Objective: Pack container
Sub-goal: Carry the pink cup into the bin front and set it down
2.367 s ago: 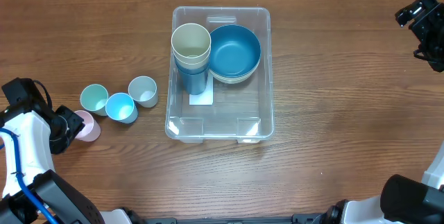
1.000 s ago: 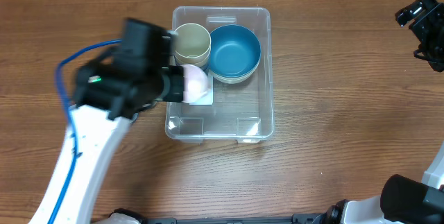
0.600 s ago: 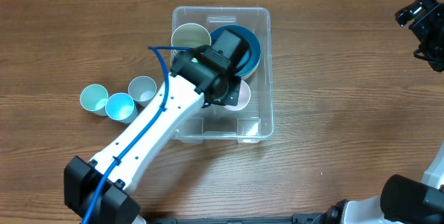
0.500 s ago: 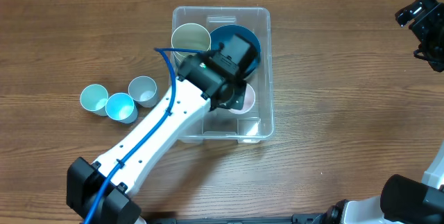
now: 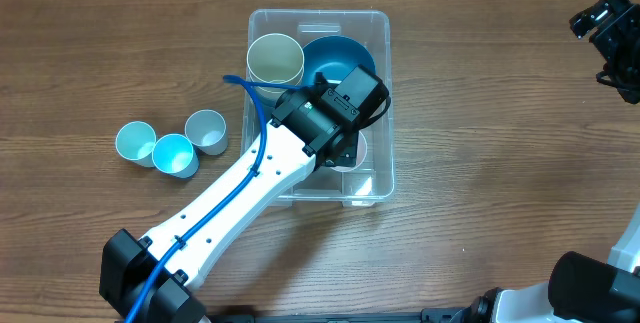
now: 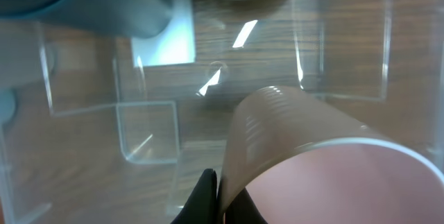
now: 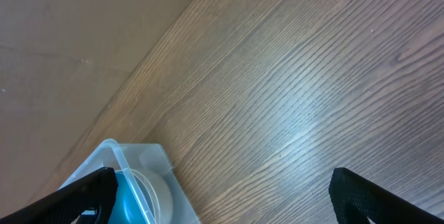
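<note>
Clear container (image 5: 386, 113) sat mid-way across the wooden table (image 5: 500, 213), left gripper (image 6: 225, 207) was inside it toward its 5 o'clock corner, clamped on the pink cup (image 6: 312, 168) at its rim, right gripper (image 7: 220, 182) hung out at 2 o'clock, fingers spread wide, empty.

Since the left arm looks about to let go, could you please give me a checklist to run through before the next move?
1. Pink cup inside the container walls: ok, the wrist view shows the bin floor beneath it.
2. Left gripper shut on the cup's wall: ok.
3. Cup base resting on the floor: cannot tell, the arm hides it from overhead.
4. Drop spot free of the bowl and cup stack: ok, both sit at the far end.
5. Right gripper out of the way: ok, open, off to the side of the container.
6. All cups packed: not ok, three cups stand on the table.
</note>
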You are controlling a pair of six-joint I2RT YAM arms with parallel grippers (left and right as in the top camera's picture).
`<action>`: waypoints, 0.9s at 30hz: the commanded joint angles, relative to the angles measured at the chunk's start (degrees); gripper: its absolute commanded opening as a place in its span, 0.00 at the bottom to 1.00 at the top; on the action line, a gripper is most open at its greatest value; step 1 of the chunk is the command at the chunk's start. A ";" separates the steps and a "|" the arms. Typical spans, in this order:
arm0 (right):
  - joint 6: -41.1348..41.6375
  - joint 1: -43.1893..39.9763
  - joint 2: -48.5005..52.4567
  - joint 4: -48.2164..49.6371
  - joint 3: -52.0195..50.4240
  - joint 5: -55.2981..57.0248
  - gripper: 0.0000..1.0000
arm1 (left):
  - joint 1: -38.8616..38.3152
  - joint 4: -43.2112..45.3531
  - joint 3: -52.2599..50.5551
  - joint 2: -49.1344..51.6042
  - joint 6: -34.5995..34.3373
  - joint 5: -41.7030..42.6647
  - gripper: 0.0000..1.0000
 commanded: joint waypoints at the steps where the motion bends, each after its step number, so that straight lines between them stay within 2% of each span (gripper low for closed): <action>1: 0.11 0.09 -0.37 0.31 0.35 -0.28 1.00 | -0.48 -1.44 0.90 -2.01 -13.84 -2.25 0.04; 11: 0.11 0.09 -0.37 0.33 0.35 -0.28 1.00 | -2.03 -1.44 0.87 -2.01 -30.29 -2.19 0.04; 20: 0.11 0.09 -0.37 0.31 0.35 -0.28 1.00 | -4.52 -1.31 -0.35 -1.95 -35.67 -4.63 0.04; 27: 0.11 0.09 -0.37 0.33 0.35 -0.28 1.00 | -5.64 4.07 -5.66 -1.95 -37.11 -4.57 0.04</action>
